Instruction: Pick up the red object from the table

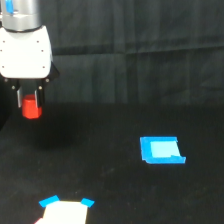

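Note:
The red object (31, 108) is a small bright red-orange block. It hangs between the fingers of my gripper (30, 102) at the exterior view's upper left, held clear above the black table (110, 170). The gripper's white body sits above it, with dark fingers closed on the block's sides. The block's top is hidden between the fingers.
A flat blue rectangle (161, 150) lies on the table at the exterior view's right. A white patch with blue corners (65, 210) sits at the bottom edge. A dark pleated cloth backdrop (140, 30) hangs behind the table.

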Robot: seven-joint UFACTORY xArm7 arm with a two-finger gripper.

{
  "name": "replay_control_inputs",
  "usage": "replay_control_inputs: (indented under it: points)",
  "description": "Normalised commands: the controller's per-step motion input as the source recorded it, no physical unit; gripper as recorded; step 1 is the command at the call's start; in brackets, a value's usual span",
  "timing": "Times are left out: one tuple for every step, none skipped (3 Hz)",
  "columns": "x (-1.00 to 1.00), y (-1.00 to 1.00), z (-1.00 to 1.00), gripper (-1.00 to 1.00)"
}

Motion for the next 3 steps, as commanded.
replay_control_inputs:
  points:
    - [-0.31,-0.25,0.03,-1.0]
    - [0.02,-0.04,0.52,-0.99]
    - [-0.06,-0.12,0.43,-1.0]
